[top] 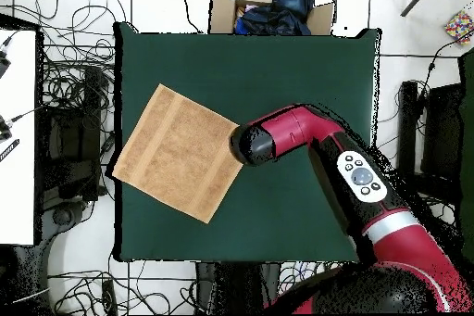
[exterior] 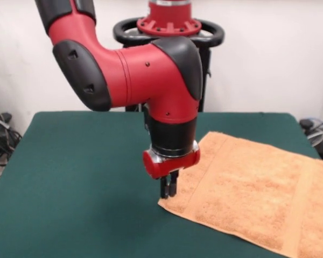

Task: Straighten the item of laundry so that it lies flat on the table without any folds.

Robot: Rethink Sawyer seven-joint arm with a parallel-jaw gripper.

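- The towel [exterior: 258,199] is lying spread out on the green surface [exterior: 75,177], looking flat with no obvious folds; light orange terry, woven band stripes showing near its short ends.
- In the front view it is sitting on the right part of the surface, turned at an angle to the edges, its right end running out past the picture's right edge.
- In the overhead view the towel [top: 180,151] is sitting on the left part of the surface [top: 305,62], rotated like a diamond, its left corner reaching about to the surface's left edge.
- The gripper [exterior: 168,188] is pointing straight down at the towel's left corner in the front view, tips at or just above the cloth edge; can't tell if they are touching.
- The fingers [exterior: 173,186] are sitting close together, dark and short; can't tell whether they are clenched on cloth or just closed, too small to read.
- In the overhead view the arm [top: 305,136] is reaching in from the lower right, its black wrist end hanging over the towel's right corner and hiding the gripper.
- A cardboard box [top: 268,11] with dark cloth in it is sitting just past the surface's top edge in the overhead view.
- Cables [top: 65,71] are lying tangled on the floor to the left of the surface.
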